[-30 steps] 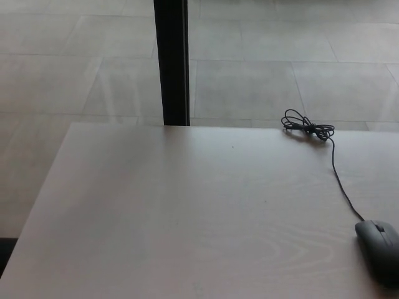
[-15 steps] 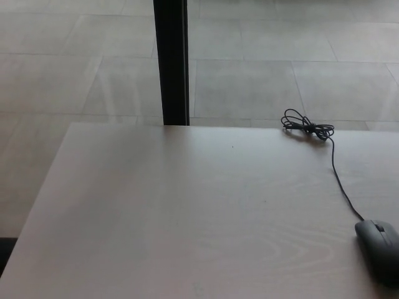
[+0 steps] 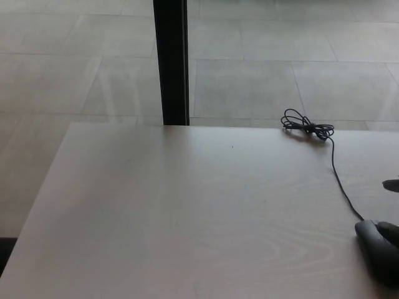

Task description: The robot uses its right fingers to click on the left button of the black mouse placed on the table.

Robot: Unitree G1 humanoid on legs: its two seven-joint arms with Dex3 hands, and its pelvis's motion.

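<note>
Hugging the table right edge — black mouse, right hand over it

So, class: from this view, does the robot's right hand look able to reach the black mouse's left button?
Probably yes. The right hand is entering at the right edge, beside or over the black mouse. Nothing lies between them; the cable runs away toward the far edge. Contact can't be judged.

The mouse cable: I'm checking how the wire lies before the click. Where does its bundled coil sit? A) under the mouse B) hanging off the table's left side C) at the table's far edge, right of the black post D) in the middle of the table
C: the cable runs from the mouse to a coil at the table's far edge, right of the black post.
</note>
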